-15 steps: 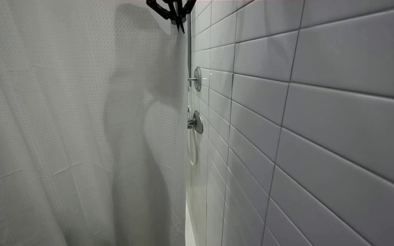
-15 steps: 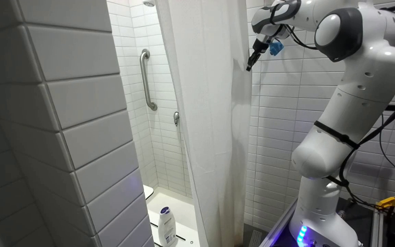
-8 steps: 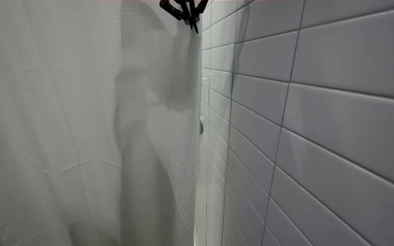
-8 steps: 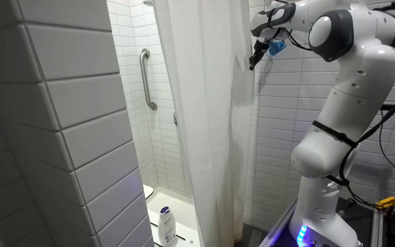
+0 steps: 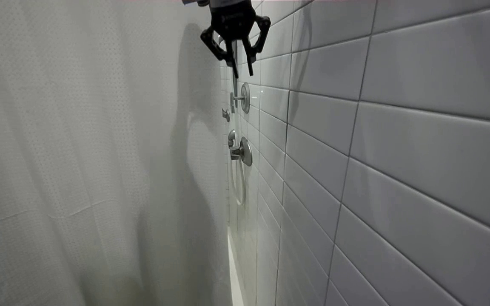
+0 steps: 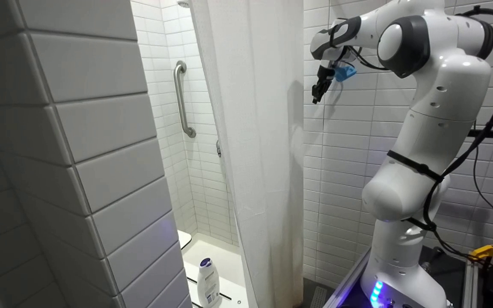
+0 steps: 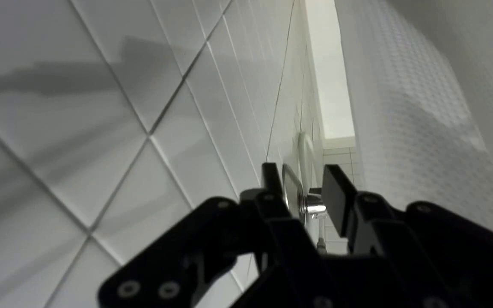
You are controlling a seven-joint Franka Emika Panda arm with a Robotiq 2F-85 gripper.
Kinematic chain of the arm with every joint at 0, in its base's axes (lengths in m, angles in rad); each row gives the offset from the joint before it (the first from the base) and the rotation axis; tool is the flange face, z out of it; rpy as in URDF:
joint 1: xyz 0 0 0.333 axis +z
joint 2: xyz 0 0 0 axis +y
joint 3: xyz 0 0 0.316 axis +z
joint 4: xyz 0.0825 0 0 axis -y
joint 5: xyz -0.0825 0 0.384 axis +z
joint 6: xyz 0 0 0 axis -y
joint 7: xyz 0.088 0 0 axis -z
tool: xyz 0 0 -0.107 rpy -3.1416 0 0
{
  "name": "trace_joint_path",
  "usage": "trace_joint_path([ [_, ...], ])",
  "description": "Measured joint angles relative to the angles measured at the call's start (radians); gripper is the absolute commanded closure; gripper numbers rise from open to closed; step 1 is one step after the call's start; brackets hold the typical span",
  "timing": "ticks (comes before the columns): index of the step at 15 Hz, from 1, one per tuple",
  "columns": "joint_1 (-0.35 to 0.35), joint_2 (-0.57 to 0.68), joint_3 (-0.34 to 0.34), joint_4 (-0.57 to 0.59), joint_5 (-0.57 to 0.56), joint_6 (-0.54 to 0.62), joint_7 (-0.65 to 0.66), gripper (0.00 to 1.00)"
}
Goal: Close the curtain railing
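The white, slightly see-through curtain hangs in soft vertical folds and also shows in an exterior view and at the right of the wrist view. Its free edge hangs beside the tiled wall with a narrow gap between them. The curtain's top and rail are out of view. My black gripper is partly open, with a small gap between its fingers and nothing in it. It points down beside the curtain's edge, close to the wall, in an exterior view. The wrist view shows its fingers apart, curtain to their right.
A white tiled wall runs close beside the gripper. Chrome shower valves stick out from it behind the curtain's edge. A tiled pillar, a grab bar and a white bottle stand on the curtain's far side.
The gripper moved towards the wall with the curtain's edge, then its fingers opened. The edge swung back from the wall, uncovering the valves. The gripper is now lower and apart from the curtain.
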Motion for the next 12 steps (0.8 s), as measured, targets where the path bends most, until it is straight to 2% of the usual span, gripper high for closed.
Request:
trace_joint_path([
  [5, -0.009, 0.005, 0.0, -0.039, -0.005, -0.023, 0.0, 0.02],
  [8, -0.009, -0.016, 0.004, -0.056, -0.001, -0.088, -0.001, 0.0],
  [12, 0.005, -0.113, 0.014, -0.114, 0.096, -0.307, -0.031, 0.0],
])
